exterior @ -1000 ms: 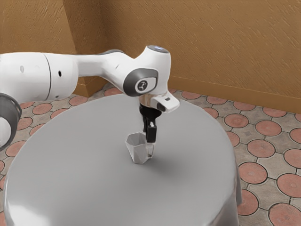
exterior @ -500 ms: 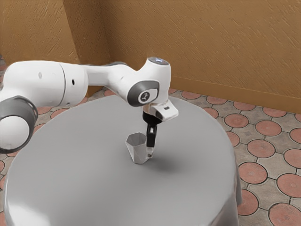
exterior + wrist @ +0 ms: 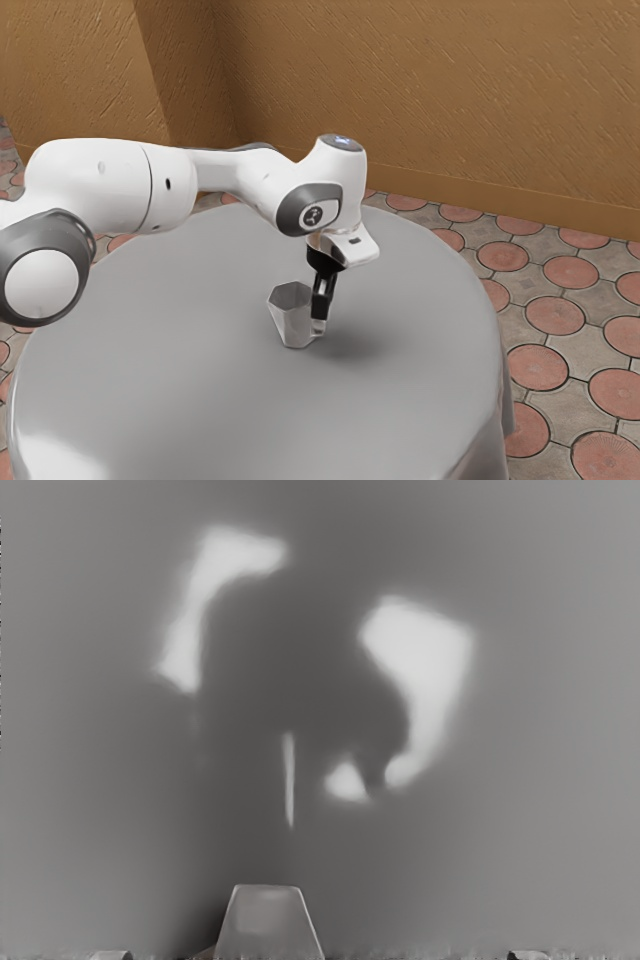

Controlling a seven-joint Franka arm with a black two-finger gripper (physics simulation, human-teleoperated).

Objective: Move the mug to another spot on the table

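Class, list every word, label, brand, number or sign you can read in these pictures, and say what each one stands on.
No readable word or number in either view.
One sign: a small white emblem on the grey round cap of the arm's joint above the claw; too small to read as letters.
The mug, the table and the wall carry no print.

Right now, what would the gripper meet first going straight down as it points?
Likely the mug, since the gripper hangs at its handle; depth is unclear, so possibly the grey table beside it.
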